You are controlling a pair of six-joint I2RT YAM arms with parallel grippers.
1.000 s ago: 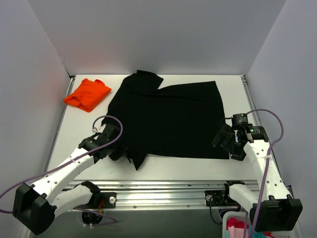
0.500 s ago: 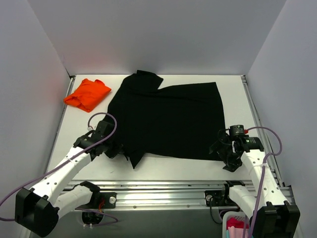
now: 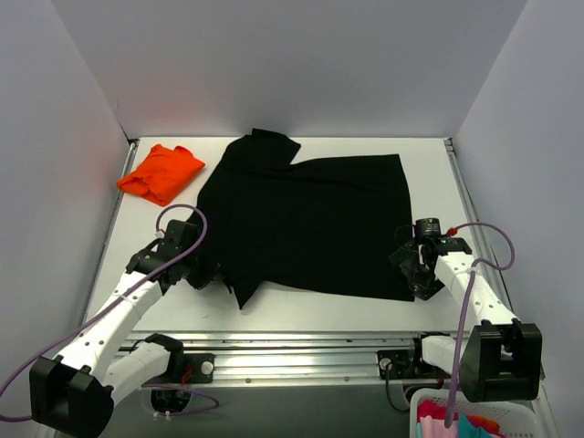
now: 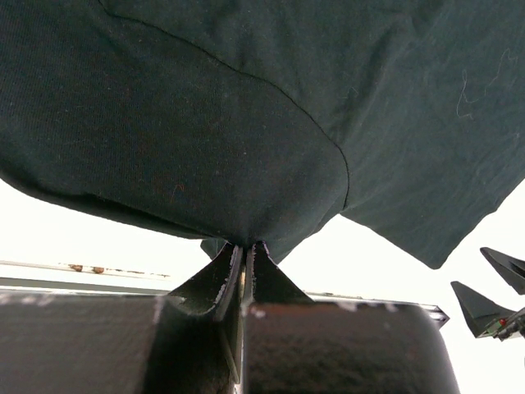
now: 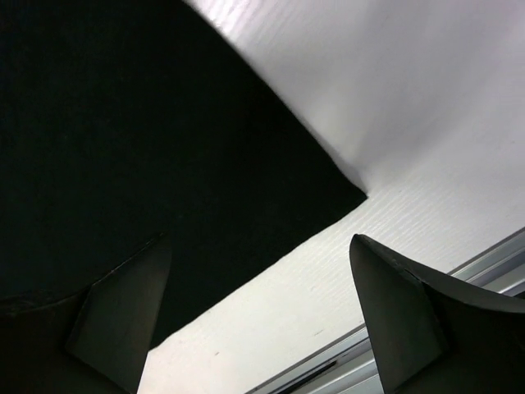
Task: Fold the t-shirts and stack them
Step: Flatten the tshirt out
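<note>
The black t-shirt (image 3: 310,219) lies spread across the middle of the white table, one sleeve pointing back. The orange t-shirt (image 3: 161,173) sits folded at the back left. My left gripper (image 3: 208,276) is shut on the black shirt's near-left edge; in the left wrist view the cloth (image 4: 205,139) bunches into the closed fingertips (image 4: 244,246). My right gripper (image 3: 412,274) stands open at the shirt's near-right corner. In the right wrist view that corner (image 5: 344,197) lies flat between the spread fingers (image 5: 402,312), one finger over the cloth.
White walls close in the table on three sides. A metal rail (image 3: 301,342) runs along the near edge. A basket with coloured cloth (image 3: 456,422) shows at the bottom right, below the table.
The right gripper has come down onto the shirt's near-right corner, narrowing slightly. The left gripper has drawn the near-left edge a little left and back.
</note>
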